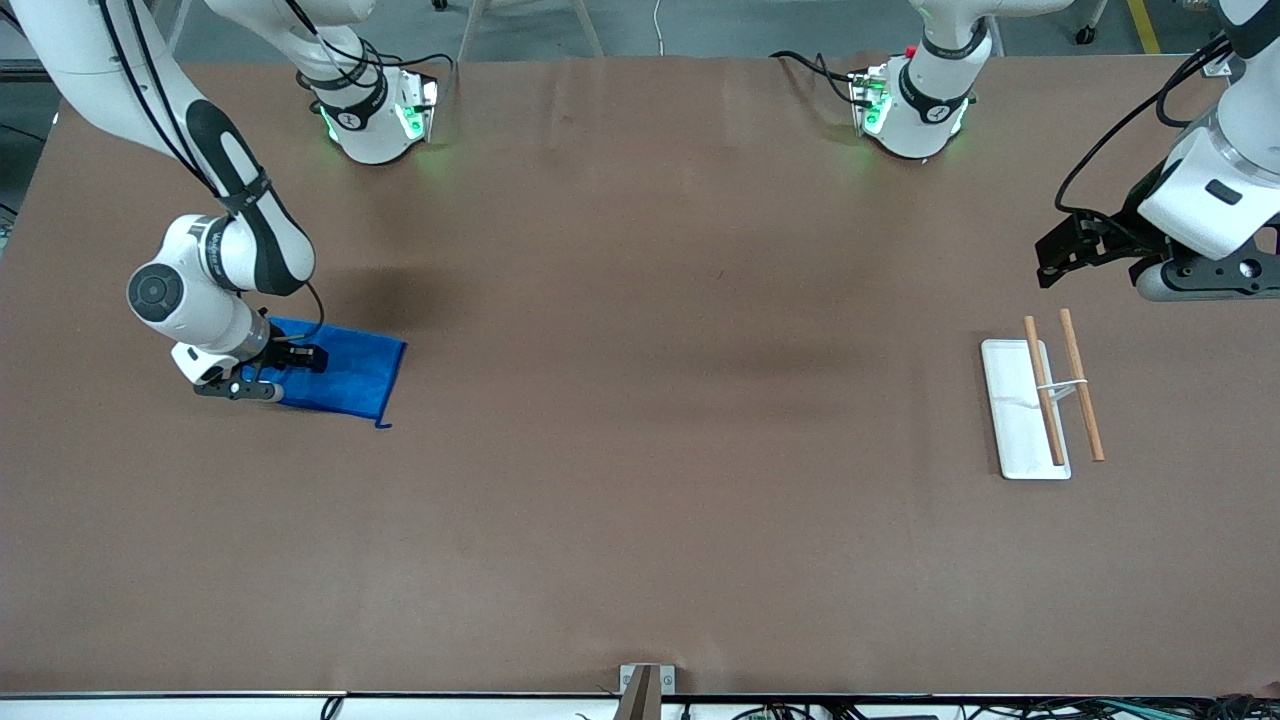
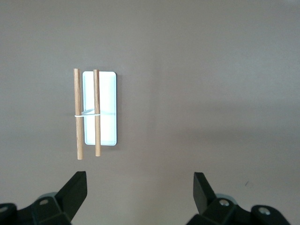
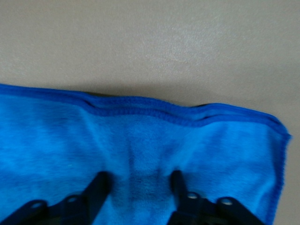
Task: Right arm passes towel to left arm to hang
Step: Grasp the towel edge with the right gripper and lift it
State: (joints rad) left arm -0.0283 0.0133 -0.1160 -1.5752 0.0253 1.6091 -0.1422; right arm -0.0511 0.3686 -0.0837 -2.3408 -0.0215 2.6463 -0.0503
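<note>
The bright blue towel (image 1: 345,375) lies flat on the brown table toward the right arm's end, its dark-blue loop (image 1: 380,425) at the corner nearest the front camera. My right gripper (image 1: 240,388) is down on the towel's edge, fingers apart and pressing into the cloth; in the right wrist view (image 3: 138,183) the towel (image 3: 140,140) is rumpled between the fingertips. My left gripper (image 1: 1195,285) waits open and empty in the air over the left arm's end of the table; it also shows open in the left wrist view (image 2: 140,187).
A white flat base with two wooden rods (image 1: 1040,400) stands on the table toward the left arm's end, below the left gripper; it shows in the left wrist view (image 2: 96,112). A metal bracket (image 1: 645,690) sits at the table's front edge.
</note>
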